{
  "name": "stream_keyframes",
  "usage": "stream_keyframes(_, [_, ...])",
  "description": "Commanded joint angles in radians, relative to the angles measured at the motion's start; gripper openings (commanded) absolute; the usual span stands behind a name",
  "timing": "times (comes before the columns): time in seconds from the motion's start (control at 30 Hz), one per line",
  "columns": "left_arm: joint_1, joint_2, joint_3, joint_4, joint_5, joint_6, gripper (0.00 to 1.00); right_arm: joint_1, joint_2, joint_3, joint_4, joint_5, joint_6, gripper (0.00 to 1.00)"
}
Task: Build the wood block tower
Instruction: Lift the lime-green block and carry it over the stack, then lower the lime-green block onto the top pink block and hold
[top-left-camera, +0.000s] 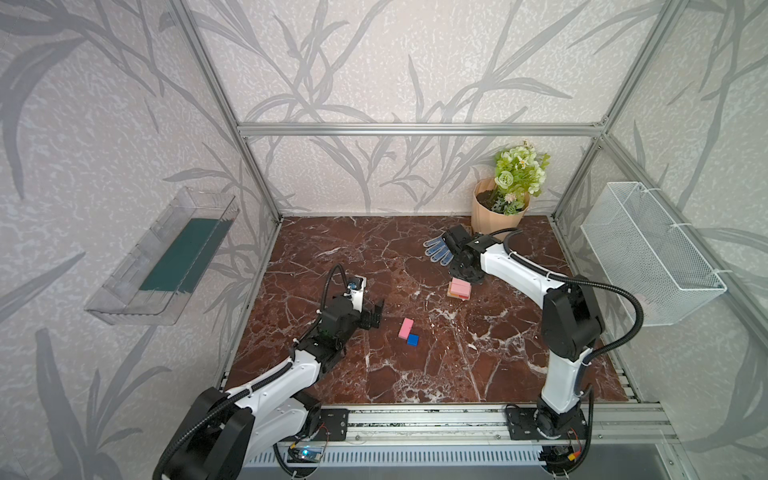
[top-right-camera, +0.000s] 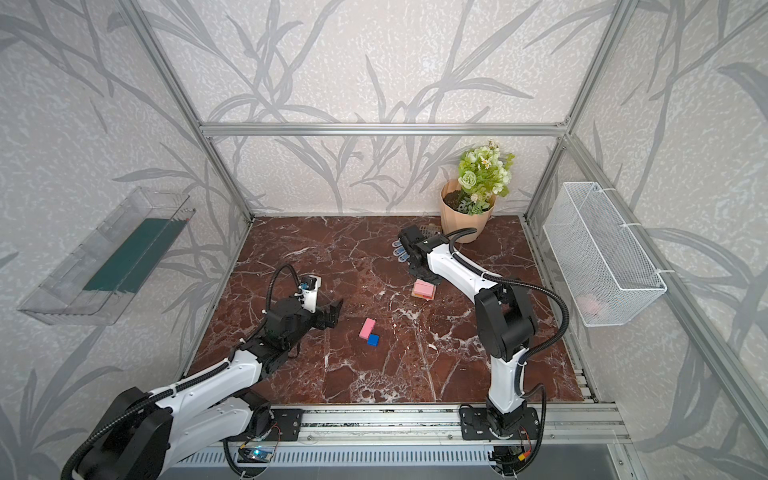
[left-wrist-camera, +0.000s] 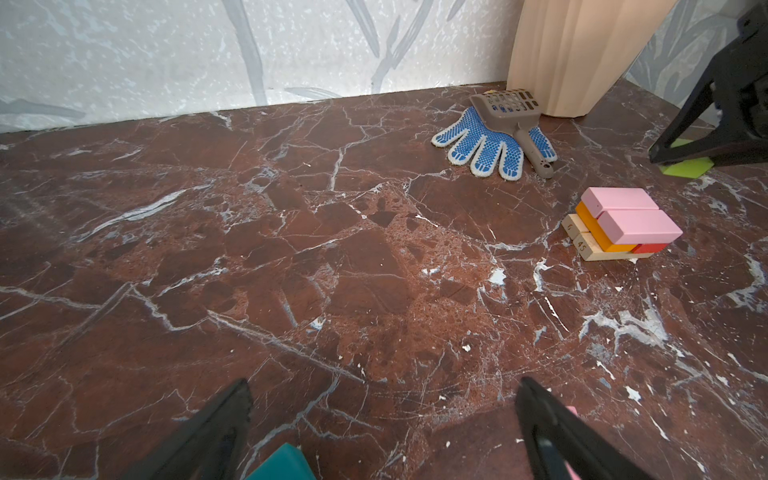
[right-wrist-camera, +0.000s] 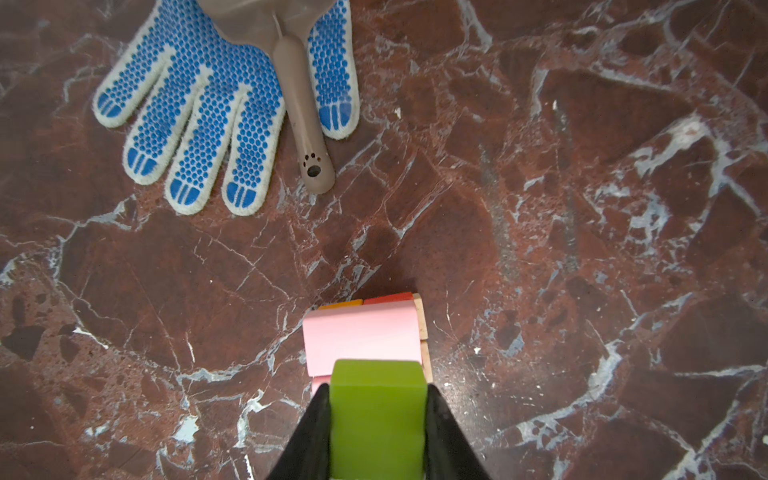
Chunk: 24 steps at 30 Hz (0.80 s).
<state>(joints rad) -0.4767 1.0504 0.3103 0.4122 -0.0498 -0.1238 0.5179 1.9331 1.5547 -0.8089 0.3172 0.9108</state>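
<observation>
The tower (top-left-camera: 459, 289) (top-right-camera: 424, 289) is a low stack: tan blocks at the base, an orange and a red one above, two pink ones on top (left-wrist-camera: 623, 224). My right gripper (right-wrist-camera: 378, 388) (top-left-camera: 467, 272) is shut on a green cube (right-wrist-camera: 378, 411) (left-wrist-camera: 685, 166), held over the near part of the pink layer (right-wrist-camera: 361, 336). Whether it touches I cannot tell. My left gripper (left-wrist-camera: 384, 384) (top-left-camera: 376, 311) stands open and holds nothing. A teal block (left-wrist-camera: 282, 463) lies on the floor by it. A loose pink block (top-left-camera: 405, 328) (top-right-camera: 367, 328) and a blue cube (top-left-camera: 412, 340) (top-right-camera: 372, 340) lie mid-floor.
A blue dotted glove (top-left-camera: 438, 249) (right-wrist-camera: 216, 108) with a grey scoop (left-wrist-camera: 511, 112) on it lies behind the tower, in front of the beige flowerpot (top-left-camera: 494, 216). A white wire basket (top-left-camera: 648, 253) hangs on the right wall. On the left wall is a clear tray (top-left-camera: 166, 257).
</observation>
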Motion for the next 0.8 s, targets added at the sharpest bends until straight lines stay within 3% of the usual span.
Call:
stream_keyframes(0.0, [0.003, -0.001, 0.006, 0.004, 0.011, 0.010, 0.99, -0.004, 0.048, 0.045, -0.006, -0.019, -0.023, 0.09])
stream_keyframes(0.77, [0.003, 0.007, 0.011, 0.002, 0.013, 0.009, 0.99, -0.012, 0.095, 0.048, 0.001, -0.022, -0.061, 0.10])
